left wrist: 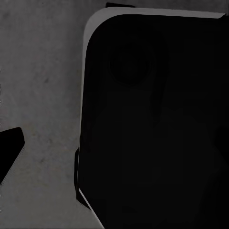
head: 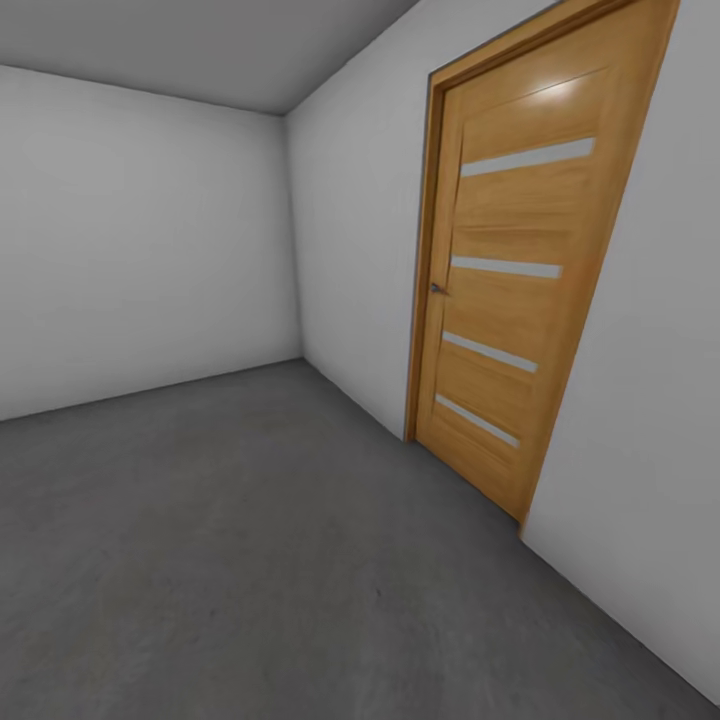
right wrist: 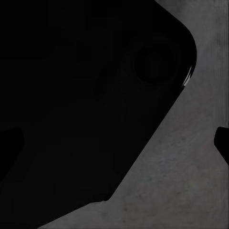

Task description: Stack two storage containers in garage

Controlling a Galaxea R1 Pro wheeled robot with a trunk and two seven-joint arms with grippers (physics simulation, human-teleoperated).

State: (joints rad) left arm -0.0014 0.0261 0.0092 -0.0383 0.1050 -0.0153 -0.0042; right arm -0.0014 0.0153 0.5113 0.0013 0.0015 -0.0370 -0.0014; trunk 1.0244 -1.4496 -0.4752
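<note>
Here in the garage, bare concrete floor (head: 250, 560) beside a wooden door (head: 520, 280), no bins around; I'd guess they're light, stiff, best gripped by the rims; grippers' state unclear

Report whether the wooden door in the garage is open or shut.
Shut. In the head view the wooden door sits flush inside its frame in the white wall, with no gap showing.

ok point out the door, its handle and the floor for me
door (head: 520, 290), head view, on the wood panel between the upper two pale strips
handle (head: 437, 288), head view, on the small dark lever at the door's left edge
floor (head: 230, 540), head view, on bare grey concrete in front of the robot
</note>
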